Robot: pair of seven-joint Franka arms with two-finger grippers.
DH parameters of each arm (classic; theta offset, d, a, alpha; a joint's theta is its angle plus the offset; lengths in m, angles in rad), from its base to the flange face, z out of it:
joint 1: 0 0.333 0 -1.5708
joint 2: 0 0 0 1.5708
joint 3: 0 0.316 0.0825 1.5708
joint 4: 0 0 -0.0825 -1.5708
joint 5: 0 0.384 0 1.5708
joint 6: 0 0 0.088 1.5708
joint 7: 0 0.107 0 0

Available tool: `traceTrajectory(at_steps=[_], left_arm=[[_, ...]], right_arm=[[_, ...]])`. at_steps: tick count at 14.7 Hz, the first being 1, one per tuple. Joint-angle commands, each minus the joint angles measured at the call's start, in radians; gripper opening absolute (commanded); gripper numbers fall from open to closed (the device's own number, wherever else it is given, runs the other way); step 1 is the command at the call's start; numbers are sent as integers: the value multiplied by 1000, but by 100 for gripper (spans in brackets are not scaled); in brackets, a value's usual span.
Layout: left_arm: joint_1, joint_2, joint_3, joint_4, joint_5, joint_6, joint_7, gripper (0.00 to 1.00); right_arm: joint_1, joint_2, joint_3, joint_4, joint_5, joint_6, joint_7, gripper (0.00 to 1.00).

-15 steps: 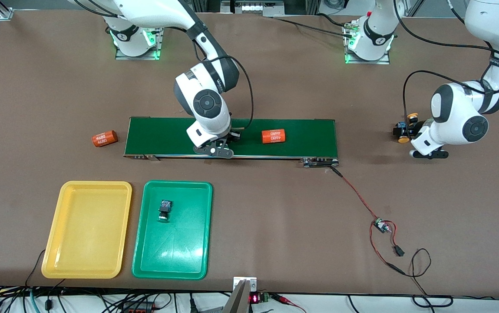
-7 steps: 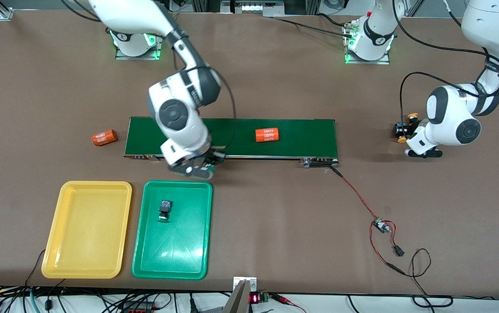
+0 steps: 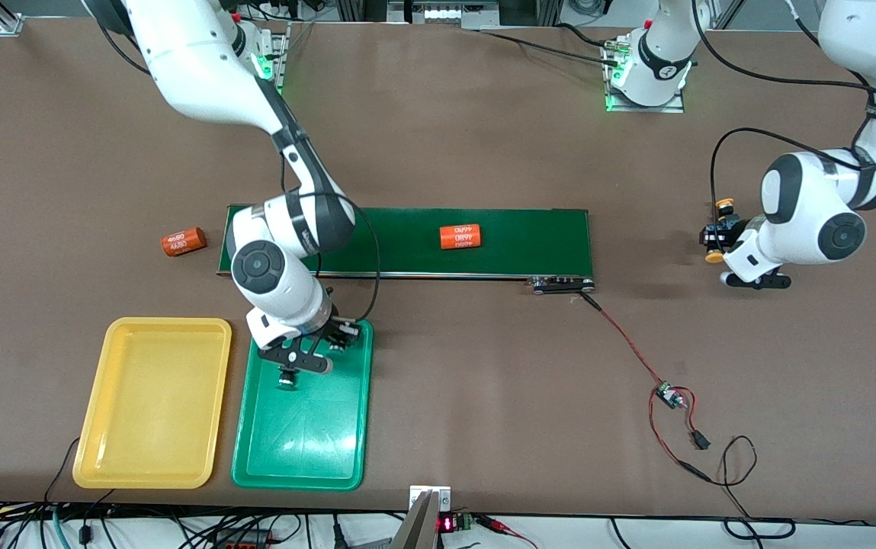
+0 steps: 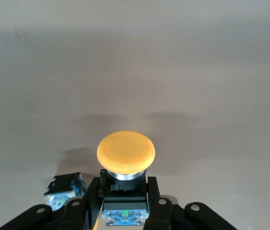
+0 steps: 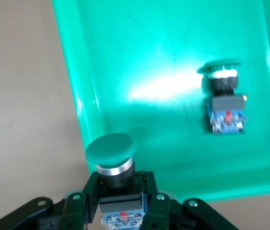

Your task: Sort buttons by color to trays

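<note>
My right gripper (image 5: 120, 191) is shut on a green-capped button (image 5: 111, 147) and hangs over the green tray (image 5: 140, 48) at its end nearest the belt. In the front view the right gripper (image 3: 296, 358) hides that button. A second green button (image 5: 225, 100) lies in the tray, its cap just showing (image 3: 285, 379). The yellow tray (image 3: 152, 324) sits beside the green tray (image 3: 308, 435). At the left arm's end of the table my left gripper (image 4: 124, 196) is shut on a yellow-capped button (image 4: 125, 153); its cap (image 3: 714, 257) shows by the left gripper (image 3: 731, 255). Another yellow button (image 3: 725, 203) lies close by, its body (image 4: 64, 189) beside the fingers.
A long dark green belt (image 3: 529, 240) crosses the middle of the table with an orange cylinder (image 3: 460, 236) on it. A second orange cylinder (image 3: 183, 242) lies on the table off the belt's end near the right arm. A red-black wire with a small board (image 3: 666, 394) trails from the belt.
The right arm carried its green button from the belt to over the green tray. The left gripper shut on a yellow button and shifted it slightly. The cylinder on the belt moved toward the right arm's end.
</note>
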Motion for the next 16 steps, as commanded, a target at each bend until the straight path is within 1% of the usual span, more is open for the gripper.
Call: traceTrajectory(at_steps=[1, 3, 5, 6, 7, 8, 10, 13, 16], left_arm=[[-14, -21, -87, 108, -62, -138, -48, 32], [-14, -21, -156, 133, -90, -145, -119, 32], [-29, -10, -222, 146, -176, -131, -203, 32], [-41, -2, -233, 146, -237, -110, -244, 32], [-69, 8, -245, 146, -294, -88, -266, 32], [-84, 21, -280, 146, -344, -73, -275, 32], [-101, 42, -331, 142, -368, -27, -308, 32], [-161, 76, -353, 140, -368, 73, -320, 32], [-181, 97, -391, 125, -370, 98, -332, 35]], right_arm=[[-21, 65, 12, 58, -13, 38, -31, 5], [-29, 93, 12, 64, -15, 88, -45, 5], [-46, 122, 12, 79, -16, 119, -82, 5], [-52, 130, 12, 84, -16, 135, -93, 6], [-56, 130, 13, 84, -13, 148, -90, 20], [-56, 131, 14, 82, -13, 156, -87, 99], [-56, 117, 14, 82, -9, 144, -87, 100], [-58, 65, 14, 84, -6, 57, -87, 100], [-60, 24, 12, 85, -13, -2, -88, 100]])
